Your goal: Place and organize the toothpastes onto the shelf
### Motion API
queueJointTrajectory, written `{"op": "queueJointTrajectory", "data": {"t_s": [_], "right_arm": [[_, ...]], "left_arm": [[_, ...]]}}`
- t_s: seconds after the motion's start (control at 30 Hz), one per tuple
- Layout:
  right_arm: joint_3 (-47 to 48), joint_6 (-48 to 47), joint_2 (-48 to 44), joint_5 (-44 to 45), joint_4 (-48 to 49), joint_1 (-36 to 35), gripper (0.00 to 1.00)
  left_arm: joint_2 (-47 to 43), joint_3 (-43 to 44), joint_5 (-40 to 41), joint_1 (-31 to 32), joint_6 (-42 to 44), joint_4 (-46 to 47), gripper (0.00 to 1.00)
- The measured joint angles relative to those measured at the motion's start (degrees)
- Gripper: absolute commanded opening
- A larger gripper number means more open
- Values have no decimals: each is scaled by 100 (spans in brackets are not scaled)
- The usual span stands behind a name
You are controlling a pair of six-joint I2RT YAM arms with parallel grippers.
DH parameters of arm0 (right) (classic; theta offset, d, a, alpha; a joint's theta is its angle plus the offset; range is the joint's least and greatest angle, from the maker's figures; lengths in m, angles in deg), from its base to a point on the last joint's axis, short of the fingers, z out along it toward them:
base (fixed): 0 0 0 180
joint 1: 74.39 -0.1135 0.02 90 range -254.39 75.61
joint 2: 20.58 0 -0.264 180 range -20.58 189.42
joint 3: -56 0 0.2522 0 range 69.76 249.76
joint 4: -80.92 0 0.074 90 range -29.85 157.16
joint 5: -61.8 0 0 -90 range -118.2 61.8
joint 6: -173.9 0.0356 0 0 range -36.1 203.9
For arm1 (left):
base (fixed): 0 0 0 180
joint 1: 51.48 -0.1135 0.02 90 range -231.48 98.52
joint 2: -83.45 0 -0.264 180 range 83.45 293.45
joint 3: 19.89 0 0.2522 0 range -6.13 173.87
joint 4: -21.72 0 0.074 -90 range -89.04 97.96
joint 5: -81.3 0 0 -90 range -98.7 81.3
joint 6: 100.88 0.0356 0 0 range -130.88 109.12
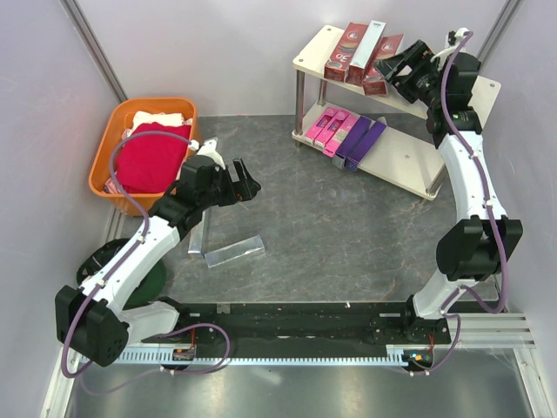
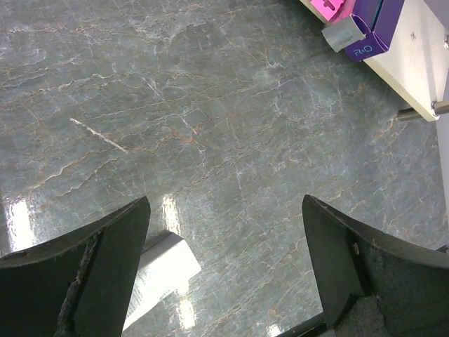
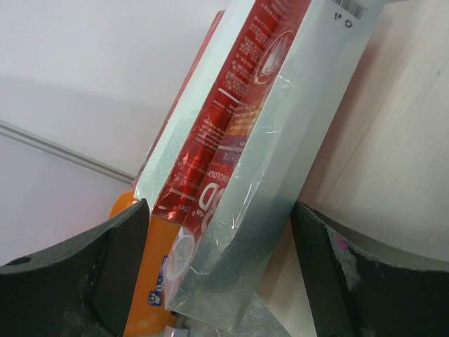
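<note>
The shelf (image 1: 409, 158) stands at the back right. Three dark red toothpastes (image 1: 348, 50) lie on its top board, and pink (image 1: 324, 129) and purple (image 1: 365, 139) ones lie on the lower board. My right gripper (image 1: 393, 71) is at the top board, open. In the right wrist view its fingers (image 3: 112, 260) stand apart from both sides of a red and silver carton (image 3: 245, 140). Two silver-grey cartons (image 1: 233, 251) lie on the table. My left gripper (image 1: 252, 183) hovers open just behind them, holding nothing. One silver carton (image 2: 165, 270) shows by its left finger.
An orange basket (image 1: 103, 165) with red (image 1: 152, 157) and white folded cloths sits at the back left. Both arm bases are bolted at the near edge. The shelf's round metal legs (image 1: 299, 109) stand on the grey marbled table (image 1: 296, 209).
</note>
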Motion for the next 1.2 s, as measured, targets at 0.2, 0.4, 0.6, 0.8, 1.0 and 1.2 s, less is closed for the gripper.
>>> {"op": "queueJointTrajectory", "data": {"t_s": [0.2, 0.4, 0.6, 0.8, 1.0, 1.2], "right_arm": [[-2, -219, -57, 289, -129, 11, 91], [-2, -470, -149, 603, -369, 13, 90], [-4, -667, -197, 841, -538, 13, 77], [-57, -682, -168, 837, -520, 13, 64], [55, -638, 57, 739, -310, 9, 61], [105, -586, 181, 675, -72, -2, 75]], "left_arm": [[39, 0, -37, 0, 2, 0, 96], [70, 0, -109, 0, 0, 2, 96], [125, 0, -151, 0, 0, 2, 96], [149, 0, -199, 0, 0, 2, 96], [155, 0, -256, 2, 0, 4, 96], [212, 0, -256, 2, 2, 4, 96]]}}
